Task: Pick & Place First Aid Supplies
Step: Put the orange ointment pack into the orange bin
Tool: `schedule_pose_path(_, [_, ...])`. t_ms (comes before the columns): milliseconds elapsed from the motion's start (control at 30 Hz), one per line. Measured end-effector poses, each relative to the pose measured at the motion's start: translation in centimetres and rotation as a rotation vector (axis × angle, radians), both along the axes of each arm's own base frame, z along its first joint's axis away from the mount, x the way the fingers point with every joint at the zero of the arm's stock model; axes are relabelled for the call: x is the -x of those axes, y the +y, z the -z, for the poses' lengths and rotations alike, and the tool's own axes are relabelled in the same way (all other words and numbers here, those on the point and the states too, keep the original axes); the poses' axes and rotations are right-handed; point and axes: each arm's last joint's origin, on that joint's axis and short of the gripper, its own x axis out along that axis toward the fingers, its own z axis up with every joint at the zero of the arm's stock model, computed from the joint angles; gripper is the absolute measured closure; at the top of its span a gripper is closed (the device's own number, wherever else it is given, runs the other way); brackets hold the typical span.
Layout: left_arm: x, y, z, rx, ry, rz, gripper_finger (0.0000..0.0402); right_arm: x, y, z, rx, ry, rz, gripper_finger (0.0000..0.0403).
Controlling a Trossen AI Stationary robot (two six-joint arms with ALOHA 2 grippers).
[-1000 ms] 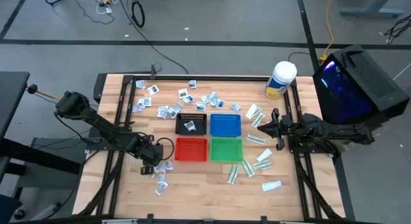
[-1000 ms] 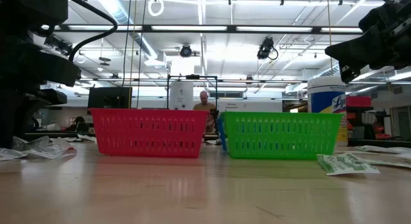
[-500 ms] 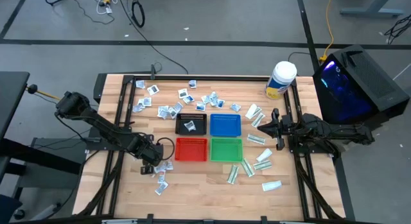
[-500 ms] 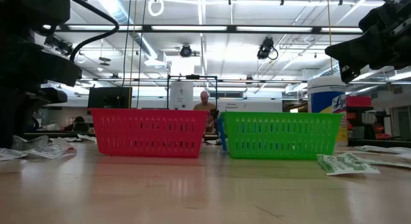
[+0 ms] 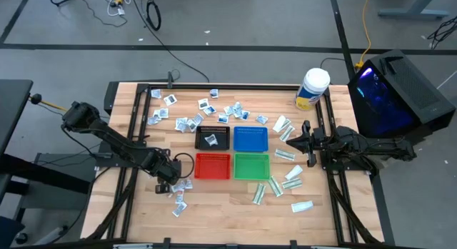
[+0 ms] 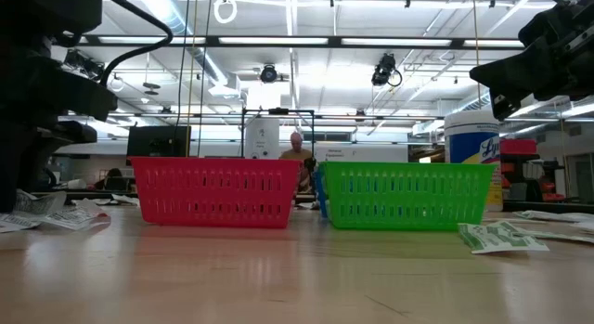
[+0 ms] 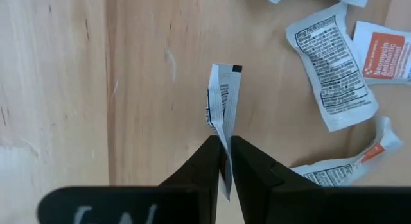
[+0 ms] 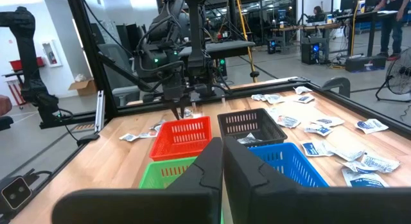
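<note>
High view: our left gripper [image 5: 173,179] hangs beside the red tray [image 5: 213,165]; the right gripper [image 5: 303,137] waits shut, empty. A swing could snag the tray wall.

Left wrist view: our fingers [image 7: 207,161] pinch a packet [image 7: 221,115] edge-on by its lower end, most sticking out beyond the tips; it may slip free.
</note>
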Motion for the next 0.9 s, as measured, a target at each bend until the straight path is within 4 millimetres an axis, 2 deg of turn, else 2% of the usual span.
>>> schedule_pose_path(400, [0.00,0.00,-0.04,0.000,-0.001,0.004,0.0356,0.00,0.00,-0.02,0.000,-0.001,0.000,0.0385])
schedule_pose_path(700, [-0.02,-0.01,-0.06,0.001,-0.002,0.003,0.0387,0.00,0.00,0.00,0.000,0.000,-0.001,0.0385])
schedule_pose_path(900, [-0.15,-0.08,-0.52,-0.004,0.007,0.004,0.0383,0.00,0.00,-0.02,0.000,-0.001,0.000,0.0385])
